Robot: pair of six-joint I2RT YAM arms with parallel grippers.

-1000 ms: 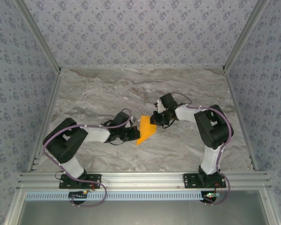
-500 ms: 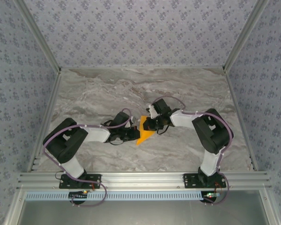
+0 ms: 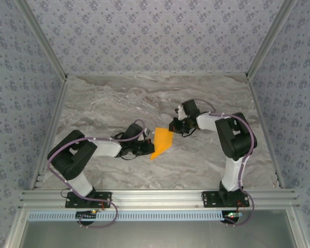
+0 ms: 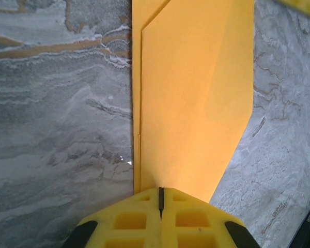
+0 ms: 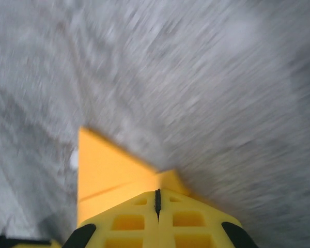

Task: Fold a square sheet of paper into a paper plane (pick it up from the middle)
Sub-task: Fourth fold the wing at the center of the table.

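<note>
Half a second ago my right pincer (image 3: 174, 125) stood over the far right corner of the paper (image 3: 161, 142). Now it has pulled back and is just beside that corner, about where it was one second ago. So the far edge of the paper is uncovered again. The paper itself did not move, and my left pincer (image 3: 146, 149) stayed at its left edge.

Both pincers are closed: the two yellow fingers meet with only a thin seam. In the left wrist view my left pincer (image 4: 161, 199) has its tips at the near edge of the paper (image 4: 191, 103), but I cannot tell if it pinches the paper or only presses on it. My right pincer (image 5: 157, 201) grips nothing that I can see. The paper (image 5: 101, 165) lies in front of it and lower, and this view is blurred.

The paper lies flat on the grey marble table (image 3: 119, 98) and is already folded: a second layer with a straight edge is seen on it, and one end narrows to a point. In the top view my left arm hides at most a small part of the left edge of the paper. In each wrist view the yellow fingers cover its nearest part.
</note>
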